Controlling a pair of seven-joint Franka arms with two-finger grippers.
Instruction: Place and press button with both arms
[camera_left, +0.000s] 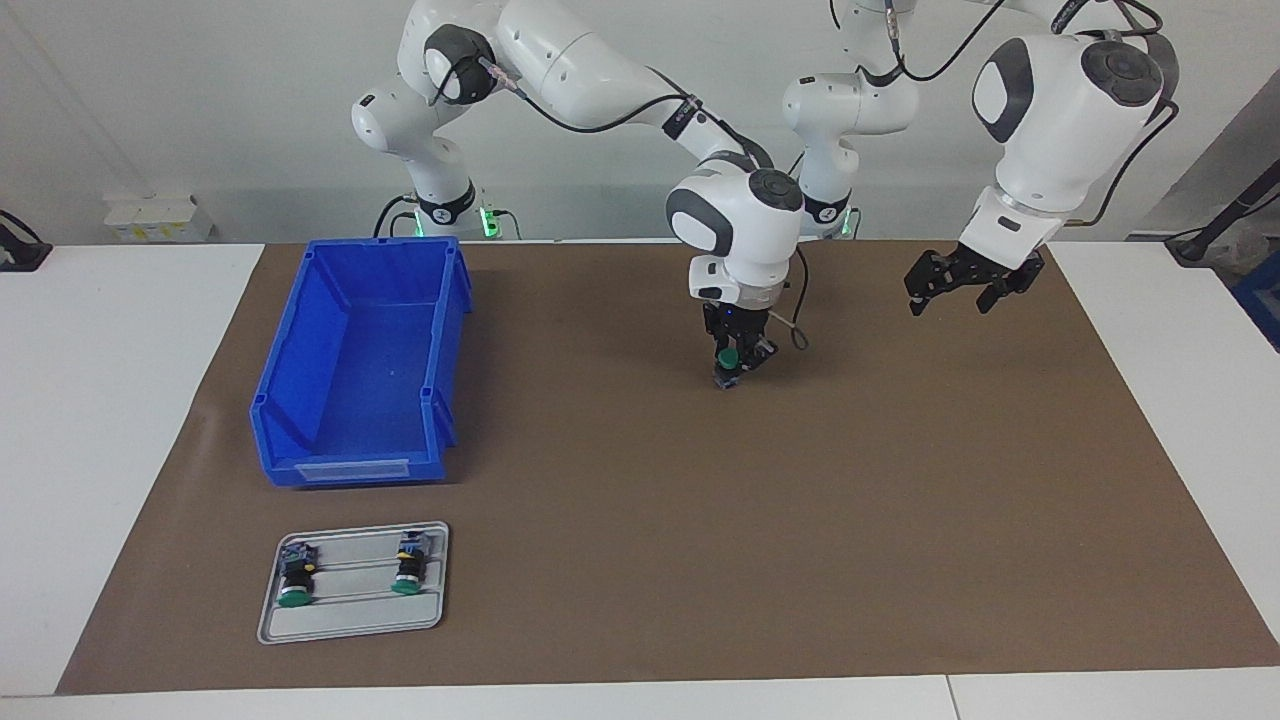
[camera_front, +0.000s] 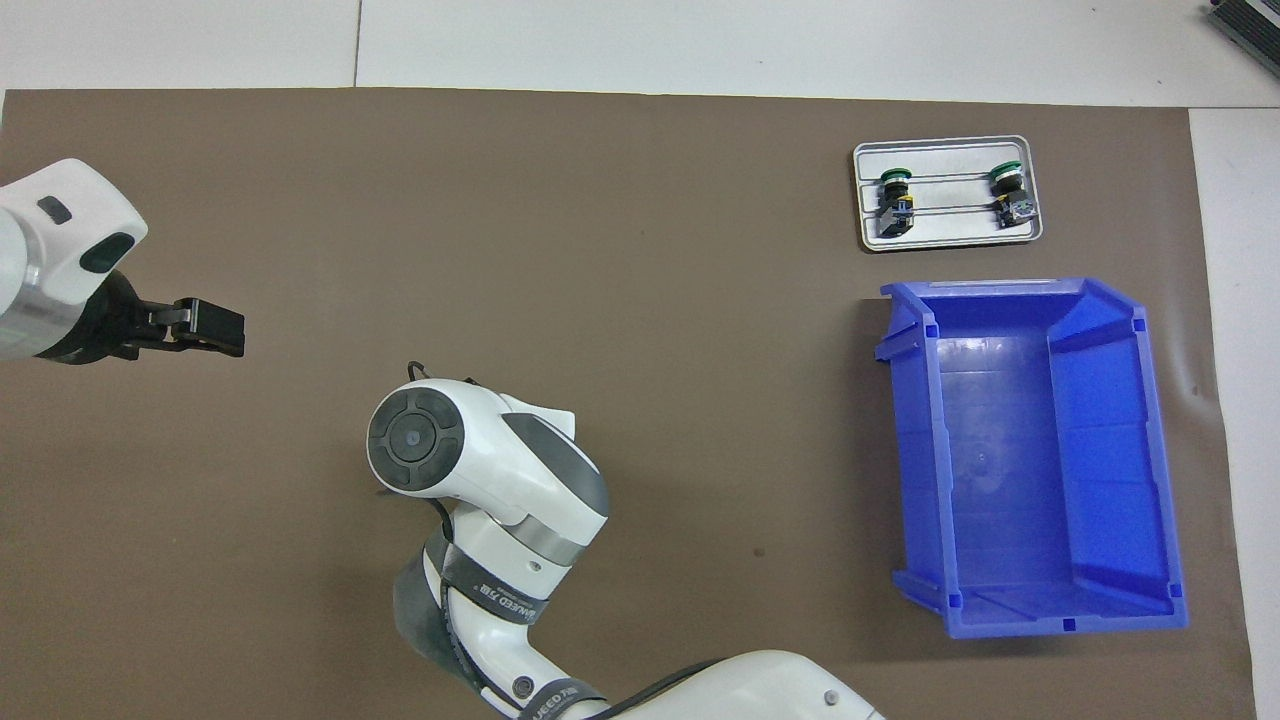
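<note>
A green-capped button (camera_left: 730, 359) stands on the brown mat, near the middle of the table. My right gripper (camera_left: 736, 352) comes straight down onto it and is shut on the button, whose grey-blue end touches the mat. In the overhead view the right arm's wrist (camera_front: 415, 440) hides both the button and that gripper. My left gripper (camera_left: 955, 290) (camera_front: 205, 328) hangs open above the mat toward the left arm's end and holds nothing.
An empty blue bin (camera_left: 300, 360) (camera_front: 1110, 450) sits toward the right arm's end. Farther from the robots, a grey tray (camera_left: 350, 620) (camera_front: 950, 232) carries two more buttons (camera_left: 295, 580) (camera_left: 408, 570). The brown mat (camera_left: 800, 520) covers the table's middle.
</note>
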